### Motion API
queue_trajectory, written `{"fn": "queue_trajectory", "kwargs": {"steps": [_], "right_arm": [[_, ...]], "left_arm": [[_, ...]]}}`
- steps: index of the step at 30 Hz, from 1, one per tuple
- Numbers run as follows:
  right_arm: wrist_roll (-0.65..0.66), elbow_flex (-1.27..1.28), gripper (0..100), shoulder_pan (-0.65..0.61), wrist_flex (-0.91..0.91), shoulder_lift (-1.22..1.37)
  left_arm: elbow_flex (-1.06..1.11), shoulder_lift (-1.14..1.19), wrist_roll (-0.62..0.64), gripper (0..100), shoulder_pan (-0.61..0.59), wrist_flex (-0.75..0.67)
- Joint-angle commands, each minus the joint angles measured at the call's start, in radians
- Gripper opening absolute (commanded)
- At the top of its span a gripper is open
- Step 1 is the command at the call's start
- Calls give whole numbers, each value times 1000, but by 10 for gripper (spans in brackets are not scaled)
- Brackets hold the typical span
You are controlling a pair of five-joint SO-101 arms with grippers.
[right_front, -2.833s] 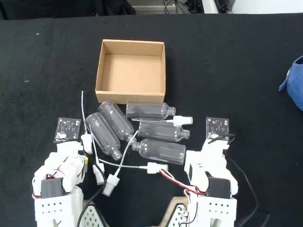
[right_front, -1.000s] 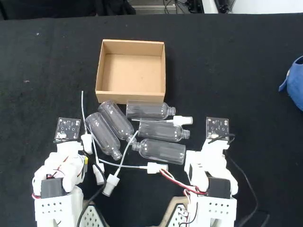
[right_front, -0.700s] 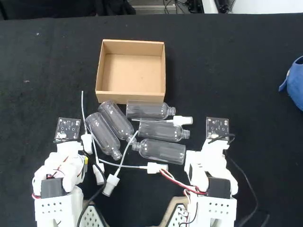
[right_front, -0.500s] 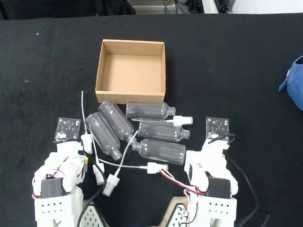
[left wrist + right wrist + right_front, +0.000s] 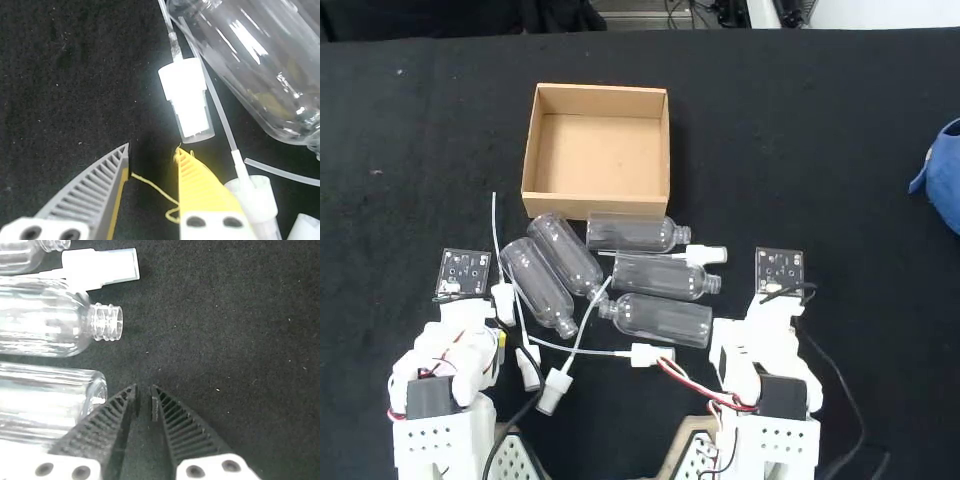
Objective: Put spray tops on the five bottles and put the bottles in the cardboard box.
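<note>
The open cardboard box (image 5: 597,150) stands at mid-table with nothing inside. Several clear bottles without tops lie clustered in front of it (image 5: 660,276). White spray tops with thin tubes (image 5: 528,365) lie around them: one (image 5: 705,254) at the right, others near the left arm. Both arms are folded back at the near edge, the left arm (image 5: 455,350) and the right arm (image 5: 765,350). My left gripper (image 5: 152,152) is open just short of a spray top (image 5: 187,102) beside a bottle (image 5: 260,60). My right gripper (image 5: 144,390) is shut, near a bottle's open neck (image 5: 107,322).
Black cloth covers the table (image 5: 800,150). A blue object (image 5: 945,185) sits at the right edge. Spray-top tubes (image 5: 505,250) cross the cloth between the left arm and the bottles. Bare cloth lies to the right of the box and bottles.
</note>
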Motion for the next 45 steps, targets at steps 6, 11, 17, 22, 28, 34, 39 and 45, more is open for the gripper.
{"fn": "queue_trajectory", "kwargs": {"steps": [6, 11, 17, 22, 28, 34, 39, 45], "right_arm": [[8, -5, 24, 17, 6, -97], [8, -5, 24, 17, 6, -97], [8, -5, 24, 17, 6, -97], [8, -5, 24, 17, 6, -97], [8, -5, 24, 17, 6, -97], [8, -5, 24, 17, 6, -97], [8, -5, 24, 17, 6, -97], [8, -5, 24, 17, 6, -97]], "left_arm": [[22, -11, -12, 30, -33, 3], [22, -11, -6, 30, -223, -3], [22, -11, -6, 30, -274, -26], [22, -11, -6, 30, -274, -26], [22, -11, -6, 30, -274, -28], [22, -11, -6, 30, -274, -25], [22, -11, -6, 30, -274, -25], [22, -11, -5, 30, -277, -25]]}}
